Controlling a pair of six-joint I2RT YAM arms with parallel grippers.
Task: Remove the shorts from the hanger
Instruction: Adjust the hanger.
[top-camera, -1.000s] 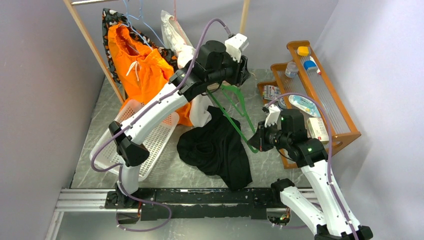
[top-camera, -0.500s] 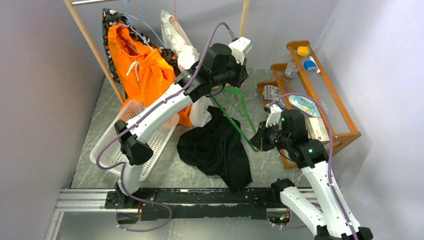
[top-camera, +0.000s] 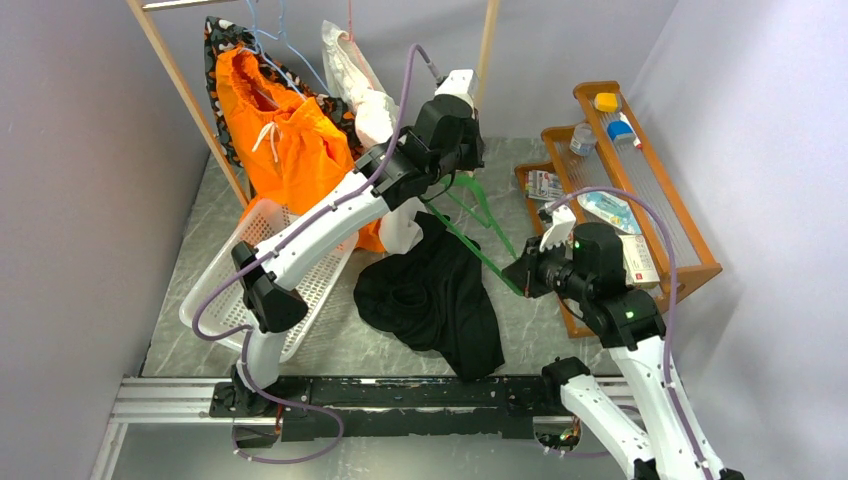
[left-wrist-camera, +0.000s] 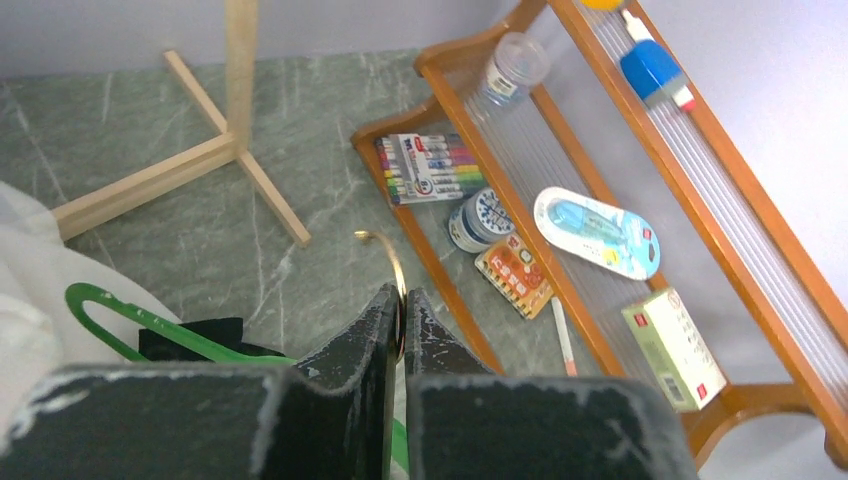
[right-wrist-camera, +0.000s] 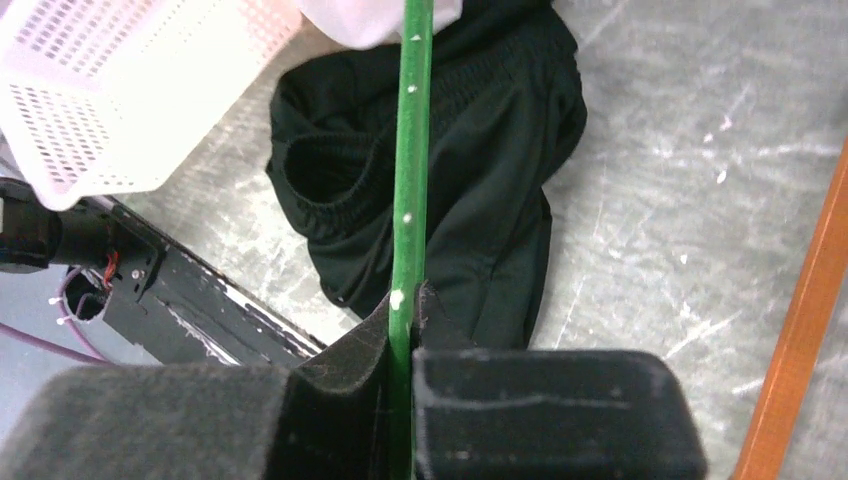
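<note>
- The left fingers (left-wrist-camera: 355, 345) are clenched on the gold hook (left-wrist-camera: 392, 255) of the green hanger (right-wrist-camera: 411, 150).
- The right fingers (right-wrist-camera: 350, 345) squeeze its green bar.
- The orange shorts (top-camera: 285, 140) hang at ten o'clock.

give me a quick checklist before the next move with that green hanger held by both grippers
1. left gripper shut on the metal hook: ok
2. right gripper shut on the green hanger bar: ok
3. black garment free of the green hanger: cannot tell, fabric overlaps it
4. orange shorts off their hanger: not ok, they hang on the rack
</note>
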